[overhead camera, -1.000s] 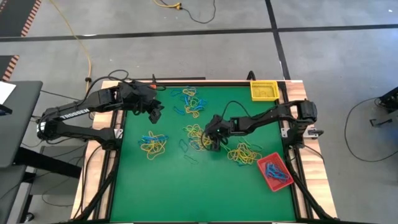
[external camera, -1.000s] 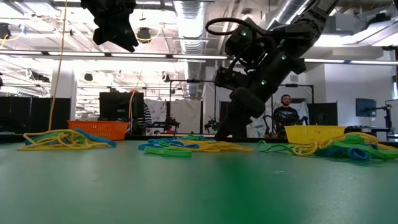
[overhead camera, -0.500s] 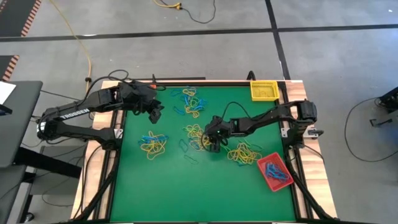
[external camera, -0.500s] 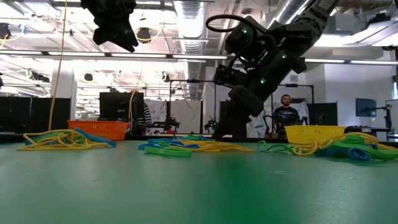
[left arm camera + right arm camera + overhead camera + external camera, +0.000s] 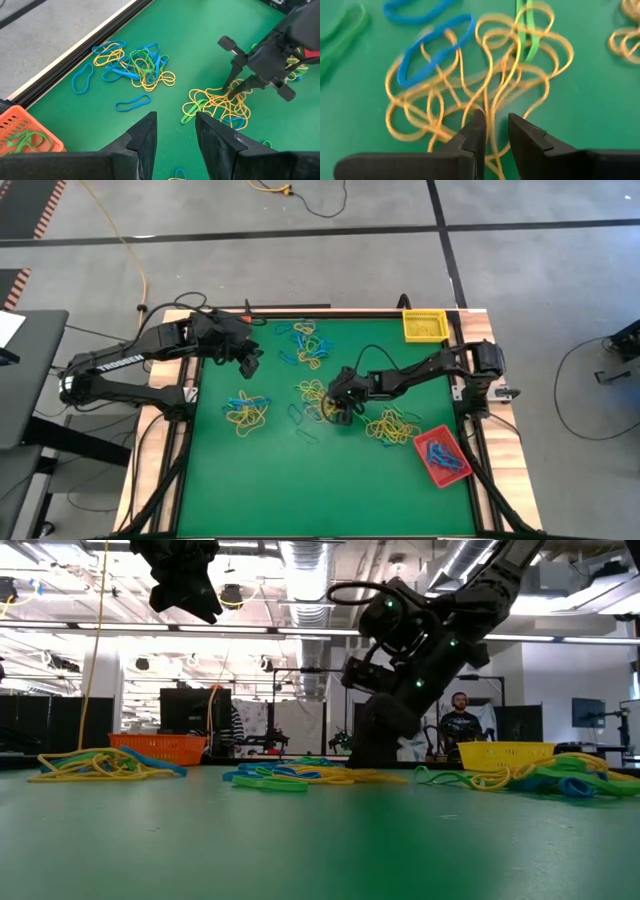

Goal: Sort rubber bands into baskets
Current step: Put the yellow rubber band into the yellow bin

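Note:
Rubber bands in yellow, blue and green lie in loose piles on the green table: a far pile (image 5: 305, 345), a left pile (image 5: 245, 410), a middle pile (image 5: 318, 398) and a right pile (image 5: 392, 425). My right gripper (image 5: 492, 122) is open, its fingertips down in the middle pile, which is mostly yellow. My left gripper (image 5: 175, 125) hangs open and empty high over the far left. The yellow basket (image 5: 425, 325) stands at the far right corner. The red basket (image 5: 441, 457), with blue bands in it, stands at the near right. The orange basket (image 5: 25, 140) holds green bands. My right gripper comes slanting down from the table's right side, its fingertips (image 5: 476, 125) set among the yellow bands of the middle pile. One yellow strand (image 5: 492, 107) runs through the gap between the fingers. I cannot tell whether they press on it. The bands lie flat on the table.
The table has a raised black rim (image 5: 330, 313). Bare green surface (image 5: 300, 490) spreads across the near half. A single blue band (image 5: 132, 103) lies apart from the far pile. A person (image 5: 460, 720) sits in the room beyond the table.

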